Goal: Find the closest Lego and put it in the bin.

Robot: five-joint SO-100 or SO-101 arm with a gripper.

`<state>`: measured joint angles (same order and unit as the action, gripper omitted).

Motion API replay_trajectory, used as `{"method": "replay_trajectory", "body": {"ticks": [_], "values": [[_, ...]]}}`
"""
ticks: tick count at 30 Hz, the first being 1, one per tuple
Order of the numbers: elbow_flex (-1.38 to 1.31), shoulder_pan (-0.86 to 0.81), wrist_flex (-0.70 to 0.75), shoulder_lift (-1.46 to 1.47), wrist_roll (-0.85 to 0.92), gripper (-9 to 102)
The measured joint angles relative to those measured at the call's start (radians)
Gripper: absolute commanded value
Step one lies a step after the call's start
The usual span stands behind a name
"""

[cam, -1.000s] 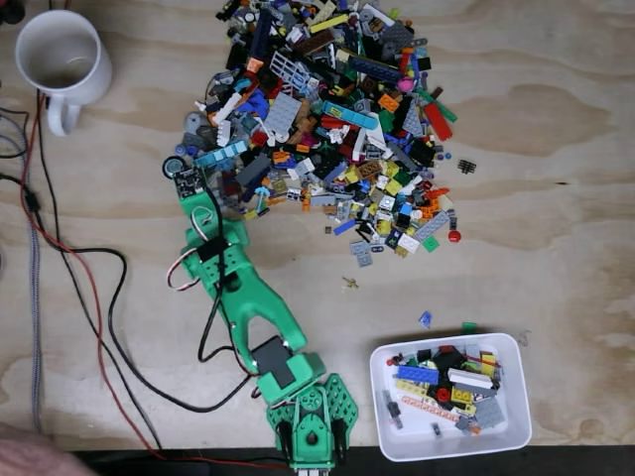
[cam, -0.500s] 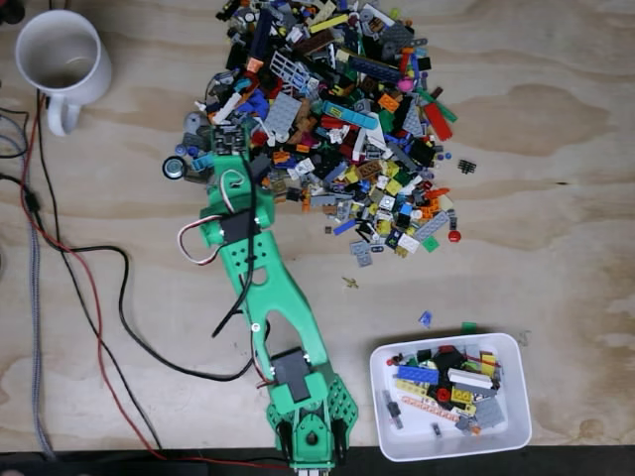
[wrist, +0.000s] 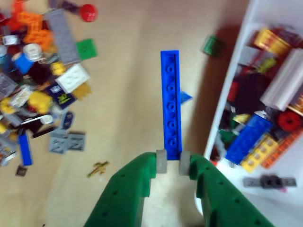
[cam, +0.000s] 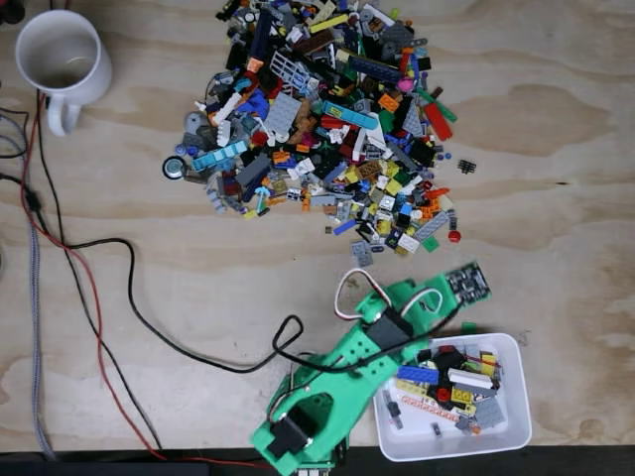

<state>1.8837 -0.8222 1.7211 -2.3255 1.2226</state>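
Jaws (wrist: 172, 164) nearly closed, pinching one end of a long blue Lego plate (wrist: 171, 101) between grey pads (wrist: 161, 162), seen in the wrist view. Plate sticks straight out ahead of the green fingers, studs down, raised over bare wooden tabletop (wrist: 128, 109) just beside the white bin's (wrist: 227, 92) left wall, not yet over the bin itself. Bin already packed with mixed bricks in blue, yellow, red and grey. To the left in the wrist view, the edge of the loose Lego pile (wrist: 42, 80), well apart from the held plate. In the fixed view, green arm (cam: 372, 347) reaching up and right from the bottom edge, across the top-left corner of the bin (cam: 516, 421), with the large Lego pile (cam: 327, 119) above and a white mug (cam: 62, 59) at top left.
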Motion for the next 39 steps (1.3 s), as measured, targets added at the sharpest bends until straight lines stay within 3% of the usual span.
{"method": "replay_trajectory", "body": {"ticks": [5, 12, 16, 20, 25, 34, 39], "values": [[0.083, -0.238, 0.018, -0.075, 0.064, 0], [0.175, -0.505, -0.046, -0.087, 0.166, 13], [0.179, -0.548, -0.106, -0.075, 0.167, 20], [0.160, -0.511, -0.167, -0.052, 0.167, 11], [0.114, -0.213, -0.313, 0.000, 0.123, 5], [0.114, 0.667, -0.497, 0.164, -0.020, 7], [0.164, 0.844, -0.580, 0.172, -0.066, 6]]}}
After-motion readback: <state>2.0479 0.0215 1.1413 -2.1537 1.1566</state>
